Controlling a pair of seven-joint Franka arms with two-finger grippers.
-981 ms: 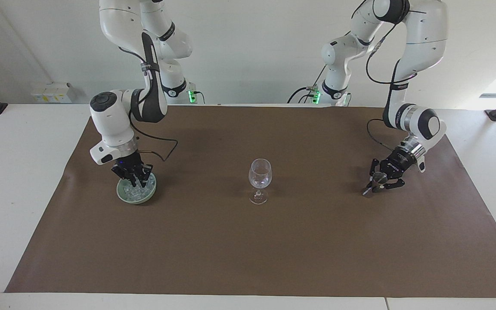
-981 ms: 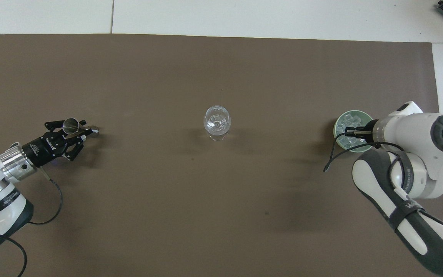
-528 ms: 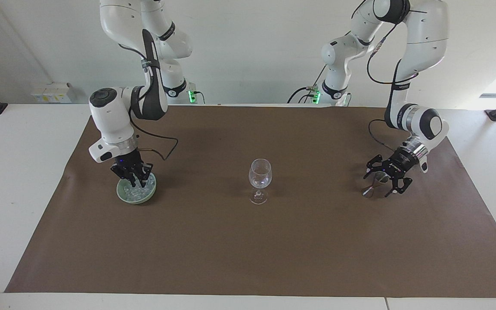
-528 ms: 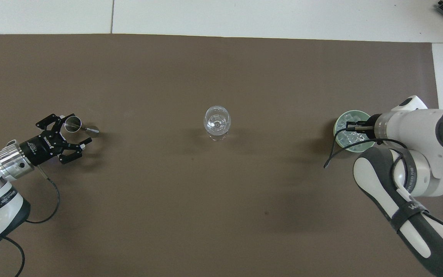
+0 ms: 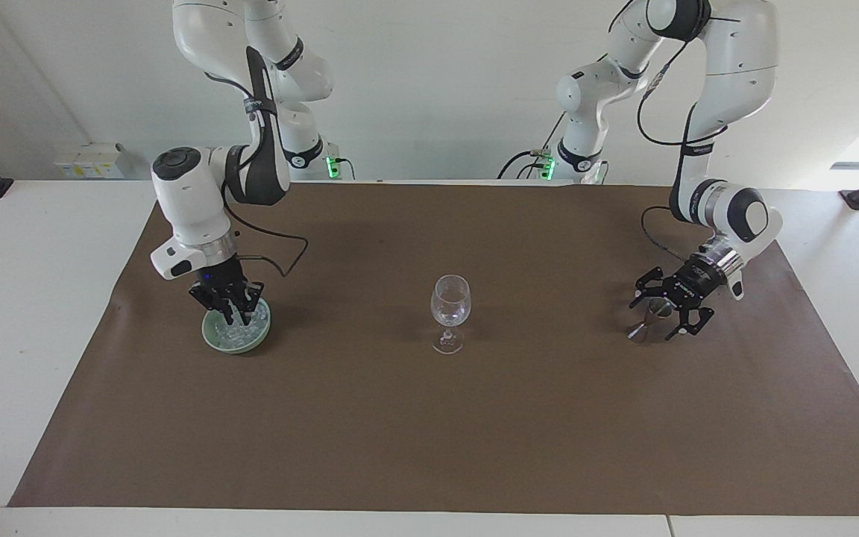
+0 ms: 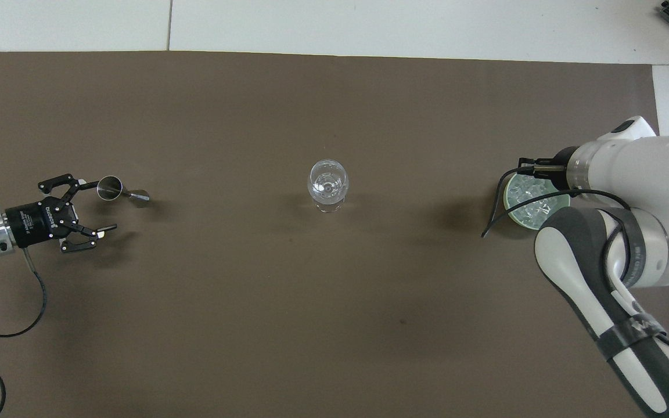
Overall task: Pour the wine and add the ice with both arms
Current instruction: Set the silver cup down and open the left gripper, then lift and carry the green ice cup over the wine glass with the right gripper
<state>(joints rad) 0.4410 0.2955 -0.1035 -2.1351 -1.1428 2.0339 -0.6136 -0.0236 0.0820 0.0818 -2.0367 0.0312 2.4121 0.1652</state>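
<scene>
A clear stemmed wine glass (image 5: 450, 300) stands upright at the middle of the brown mat; it also shows in the overhead view (image 6: 328, 183). A green bowl (image 5: 209, 337) holds the ice (image 5: 233, 338) toward the right arm's end. My right gripper (image 5: 234, 313) hangs just over the bowl (image 6: 507, 200) and its ice (image 6: 529, 194) with the fingers a little apart, most likely holding a cube. My left gripper (image 5: 662, 309) is open and empty beside a small metal jigger (image 5: 647, 324) standing on the mat. In the overhead view one left fingertip still meets the jigger's rim.
The brown mat (image 5: 429, 432) covers most of the white table (image 5: 34, 313). The right arm's elbow and black cable (image 6: 494, 223) hang over the mat beside the bowl. Nothing stands between the glass and my right gripper; the jigger stands between the glass and my left gripper.
My left gripper opened, let go of the jigger and drew back toward the left arm's end. My right gripper rose a little out of the ice bowl.
</scene>
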